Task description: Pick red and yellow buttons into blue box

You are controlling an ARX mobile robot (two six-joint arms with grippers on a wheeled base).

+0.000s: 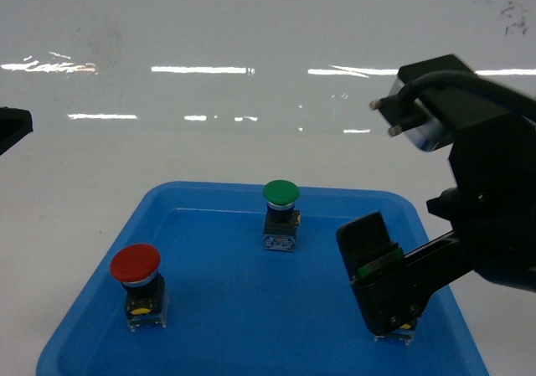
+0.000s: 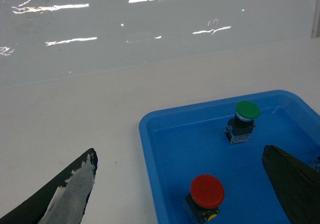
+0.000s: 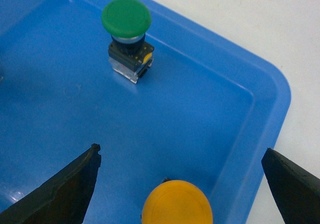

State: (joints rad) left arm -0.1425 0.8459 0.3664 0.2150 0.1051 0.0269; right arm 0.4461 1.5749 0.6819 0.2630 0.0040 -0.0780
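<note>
The blue box (image 1: 251,193) is a shallow tray holding three buttons. The red button (image 1: 135,263) stands upright at its left front, also seen in the left wrist view (image 2: 207,190). The yellow button (image 3: 177,203) stands near the tray's right front corner. My right gripper (image 3: 181,151) hangs open just above it, jaws wide on either side and not touching the cap. In the head view this gripper (image 1: 392,313) hides the yellow cap; only the base shows. My left gripper (image 2: 180,153) is open and empty off to the left of the tray, away from the red button.
A green-capped button (image 1: 280,193) stands upright at the back middle of the tray, also in the right wrist view (image 3: 126,17). The tray sits on a white table (image 1: 84,192) before a glossy white wall. The left arm shows only at the head view's left edge (image 1: 12,126).
</note>
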